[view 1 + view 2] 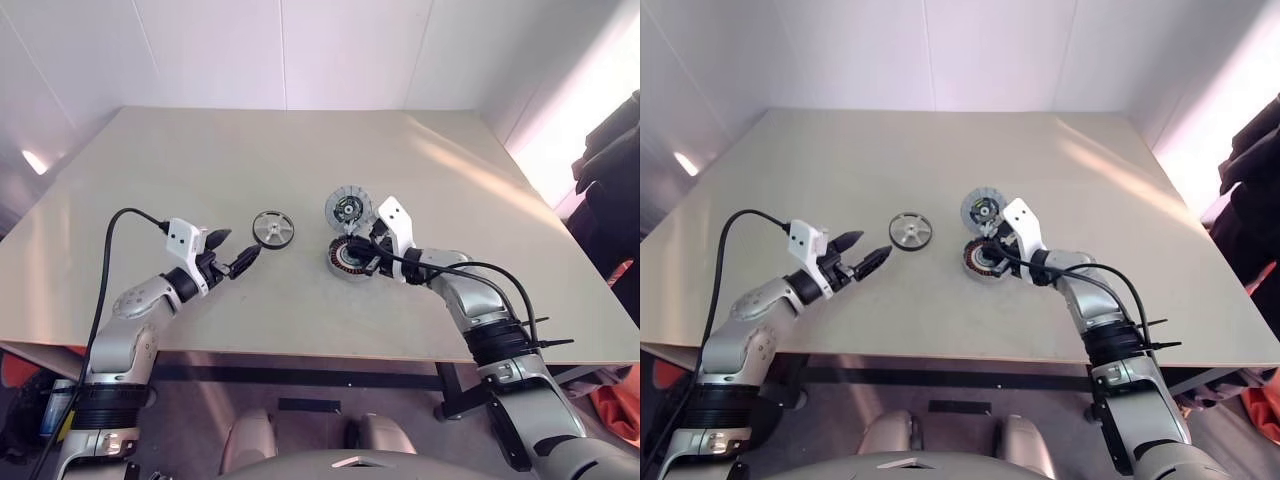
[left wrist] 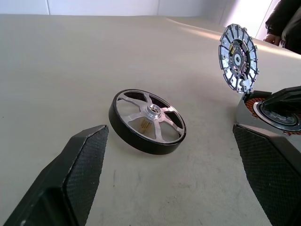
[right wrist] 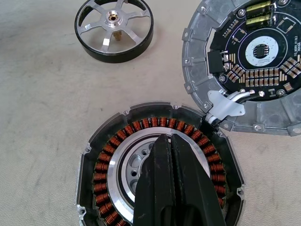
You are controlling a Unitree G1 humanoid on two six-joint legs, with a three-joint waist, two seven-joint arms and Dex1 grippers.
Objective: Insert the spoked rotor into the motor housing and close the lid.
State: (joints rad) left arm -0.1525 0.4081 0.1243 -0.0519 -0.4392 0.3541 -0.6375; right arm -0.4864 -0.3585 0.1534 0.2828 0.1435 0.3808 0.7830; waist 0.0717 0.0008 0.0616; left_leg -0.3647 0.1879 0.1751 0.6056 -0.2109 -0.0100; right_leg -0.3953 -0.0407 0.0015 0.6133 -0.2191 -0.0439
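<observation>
The left gripper [image 1: 232,253] gapes wide and empty, bare table [image 1: 200,160] between it and the spoked rotor [image 1: 273,228] just ahead. The right gripper [image 3: 171,141], pinched closed on nothing, sits over the motor housing [image 3: 110,165], whose lid [image 3: 244,61] stands swung open beyond.

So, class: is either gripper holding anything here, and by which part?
Nothing is held. The left gripper is open short of the wheel; the right gripper is shut, empty, over the ring of coils.

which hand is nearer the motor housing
Right. The right hand hovers shut over the motor housing; the left hand is open across the table, short of the spoked rotor.
</observation>
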